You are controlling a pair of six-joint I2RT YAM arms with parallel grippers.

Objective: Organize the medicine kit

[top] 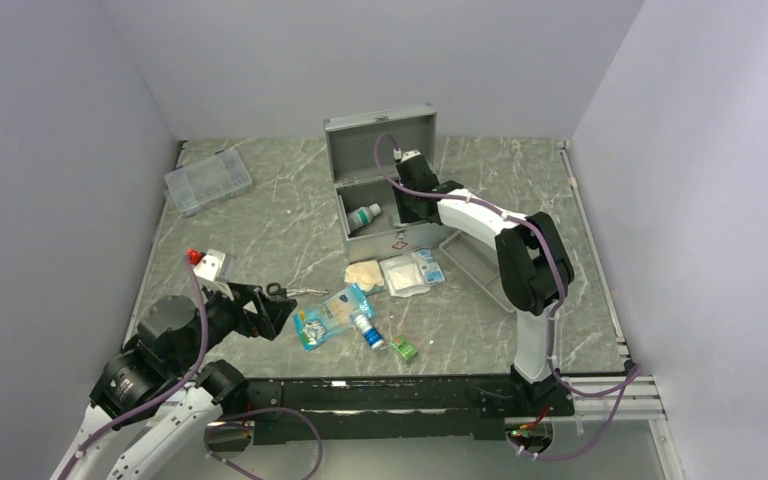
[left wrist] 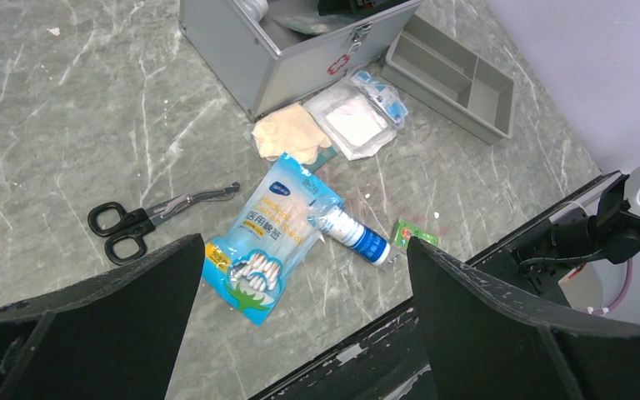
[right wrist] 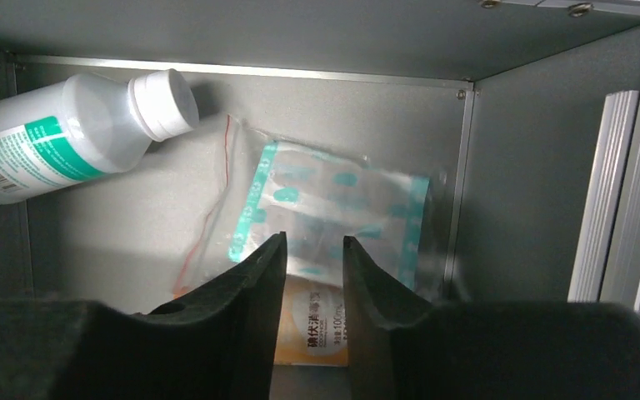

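My right gripper (right wrist: 314,242) sits inside the open medicine kit (top: 380,150), which stands at the far middle of the table (top: 280,220). Its fingers are parted by a slim gap and pinch nothing, just above a clear plaster pouch (right wrist: 333,208). The kit's right wall is close, and a white bottle (right wrist: 67,133) lies to the left. My left gripper (left wrist: 304,243) hangs spread wide over the near-left of the table, near the scissors (left wrist: 146,218).

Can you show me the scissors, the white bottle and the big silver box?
scissors (left wrist: 162,210): left wrist view, on the metal shank near the pivot.
white bottle (right wrist: 58,137): right wrist view, on its body by the green label.
medicine kit (left wrist: 300,71): left wrist view, on its front wall.
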